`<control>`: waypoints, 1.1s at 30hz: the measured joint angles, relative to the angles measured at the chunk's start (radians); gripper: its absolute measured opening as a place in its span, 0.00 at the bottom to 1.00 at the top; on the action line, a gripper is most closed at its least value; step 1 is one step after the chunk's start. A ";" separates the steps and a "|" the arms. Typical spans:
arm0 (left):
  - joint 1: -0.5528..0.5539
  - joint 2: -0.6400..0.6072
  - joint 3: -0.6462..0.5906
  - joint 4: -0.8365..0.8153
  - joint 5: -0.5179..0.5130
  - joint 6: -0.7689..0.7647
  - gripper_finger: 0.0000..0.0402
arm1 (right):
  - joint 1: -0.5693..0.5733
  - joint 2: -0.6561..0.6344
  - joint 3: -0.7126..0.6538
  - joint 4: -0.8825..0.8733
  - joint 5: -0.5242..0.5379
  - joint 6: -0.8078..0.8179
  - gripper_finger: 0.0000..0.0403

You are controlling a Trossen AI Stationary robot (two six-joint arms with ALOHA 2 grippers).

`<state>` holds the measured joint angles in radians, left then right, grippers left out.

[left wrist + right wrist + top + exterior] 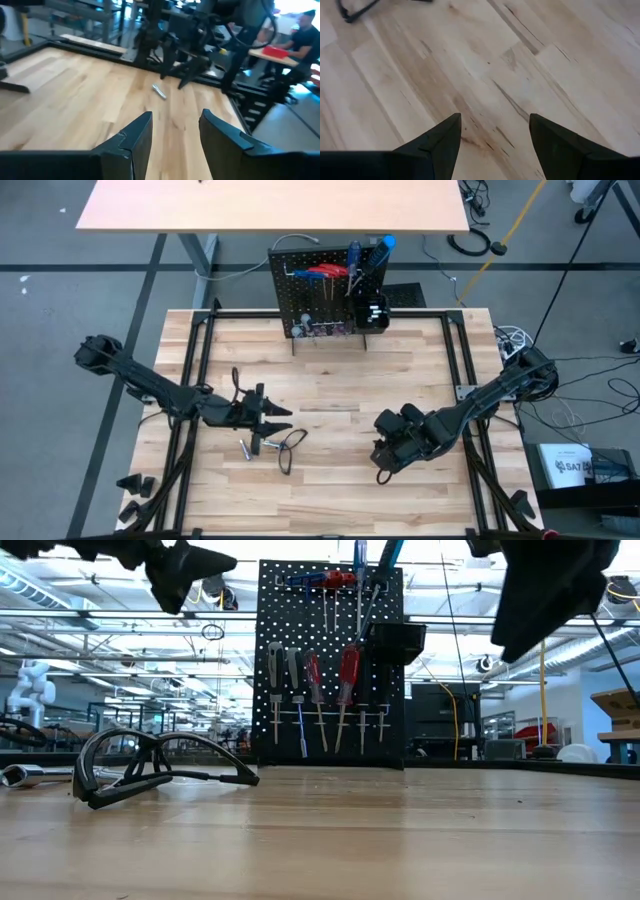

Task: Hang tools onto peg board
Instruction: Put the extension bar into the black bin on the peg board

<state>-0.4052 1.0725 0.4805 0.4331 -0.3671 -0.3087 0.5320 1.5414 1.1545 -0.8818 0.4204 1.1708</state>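
Observation:
The black peg board [322, 292] stands upright at the table's far edge with several screwdrivers hanging on its hooks [330, 690]. A pair of black glasses and a small silver bit [252, 447] lie flat on the wood left of centre. My left gripper [280, 420] [175, 130] hovers open just beyond them, pointing toward the right arm; a silver piece [159, 91] lies ahead of its fingers. My right gripper [383, 468] [495, 132] is open over bare wood right of centre, tipped down. The glasses' end [355, 12] shows ahead of it.
A small black bin [372, 310] hangs on the peg board's right side. Black rails [190, 380] frame the tabletop on both sides. Another table [270, 205] stands beyond the far edge. A person [302, 32] sits in the room behind the right arm.

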 joint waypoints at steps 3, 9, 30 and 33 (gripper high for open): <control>-0.028 0.036 0.044 -0.001 -0.061 -0.001 0.41 | -0.001 0.000 0.000 0.036 -0.001 -0.063 0.56; -0.055 0.159 0.143 0.003 -0.134 -0.054 0.41 | 0.000 0.000 0.000 0.064 -0.008 -0.132 0.56; -0.185 0.644 0.513 0.026 -0.280 -0.203 0.41 | 0.164 0.000 0.000 0.060 -0.027 0.128 0.56; -0.203 0.683 0.536 0.055 -0.295 -0.210 0.41 | 0.189 0.000 0.001 0.061 -0.022 0.157 0.56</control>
<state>-0.6087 1.7552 1.0163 0.4881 -0.6623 -0.5190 0.7215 1.5414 1.1553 -0.8211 0.3982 1.3276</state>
